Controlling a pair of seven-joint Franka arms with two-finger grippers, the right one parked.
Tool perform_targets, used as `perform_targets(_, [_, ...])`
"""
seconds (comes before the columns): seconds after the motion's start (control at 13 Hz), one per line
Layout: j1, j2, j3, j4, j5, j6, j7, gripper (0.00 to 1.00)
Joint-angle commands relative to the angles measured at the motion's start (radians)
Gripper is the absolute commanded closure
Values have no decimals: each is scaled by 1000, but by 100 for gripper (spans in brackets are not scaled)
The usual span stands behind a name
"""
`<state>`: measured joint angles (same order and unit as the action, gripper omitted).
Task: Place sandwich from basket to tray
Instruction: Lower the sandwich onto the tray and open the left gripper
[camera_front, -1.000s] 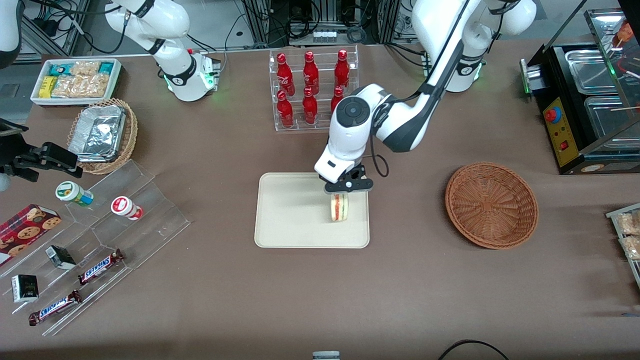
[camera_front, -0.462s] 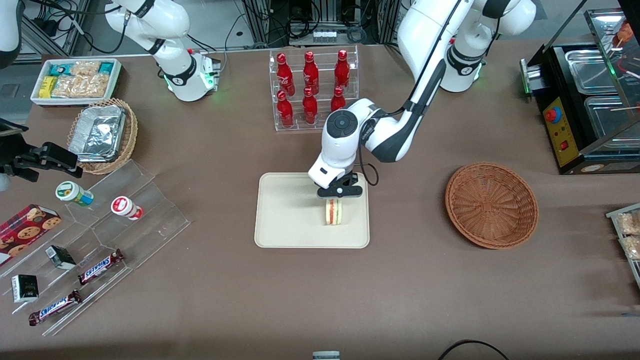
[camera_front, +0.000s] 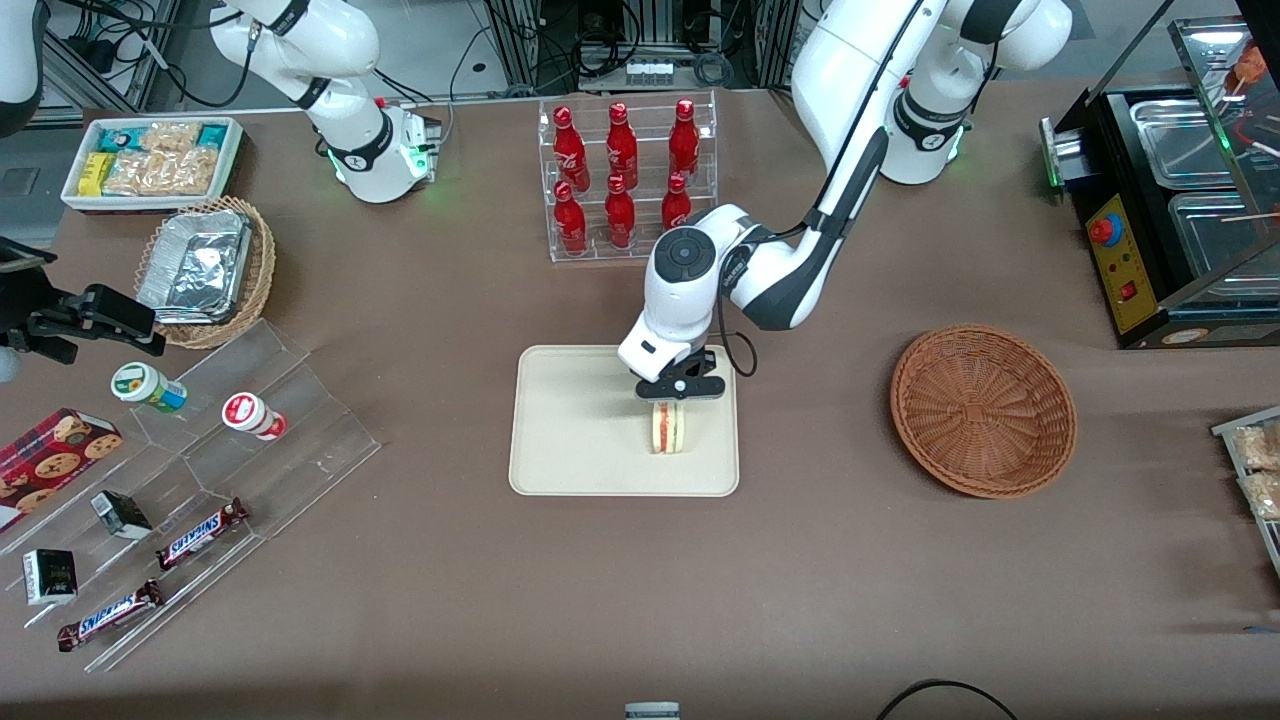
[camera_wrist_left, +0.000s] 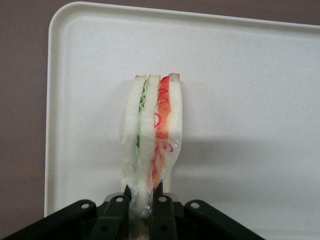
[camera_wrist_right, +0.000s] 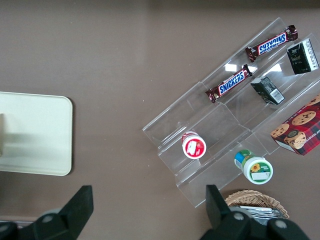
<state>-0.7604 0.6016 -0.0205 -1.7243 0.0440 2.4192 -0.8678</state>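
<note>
Sandwich (camera_front: 668, 428) standing on edge on the tray (camera_front: 560, 440), toward the working arm's end of it. Three pale bread slices pressed together, green filling in one seam, red-pink filling in the other, all wrapped in clear film (camera_wrist_left: 150, 135). Film bunched at the end nearest the wrist camera, apparently pinched there between the black fingers (camera_wrist_left: 116, 210). Gripper (camera_front: 676, 392) directly above the sandwich's bunched end, closed narrowly on that wrapped end. Lower edge seemingly touching the tray surface, though contact hard to confirm from above.

Against the frame a second ago: gripper and sandwich shifted slightly toward the parked arm's end and set lower over the tray. Against half a second ago: almost no change, arm only a touch lower. Basket (camera_front: 983, 408) unchanged, holding nothing, well apart toward the working arm's end of the table (camera_front: 820, 590).
</note>
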Motion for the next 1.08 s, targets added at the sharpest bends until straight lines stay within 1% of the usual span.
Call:
perform_targets(0.0, [-17,9,16,15,17,-3,-22,92])
perform_targets(0.08, [-17,10,16,15,17,-5,-22,90])
perform_targets(0.23, [-17,11,17,14,17,-8,-22,48])
perform_targets(0.31, [-17,7,17,14,19,-11,-22,21])
perform_targets(0.38, [-16,3,19,14,19,-14,-22,2])
perform_targets(0.46, [-16,-5,20,17,17,-26,-23,0])
perform_targets(0.62, [-7,-51,20,26,17,-104,-23,0])
perform_targets(0.77, [13,-138,24,26,16,-193,-23,0])
perform_targets(1.0, [76,-274,36,26,14,-345,-20,0])
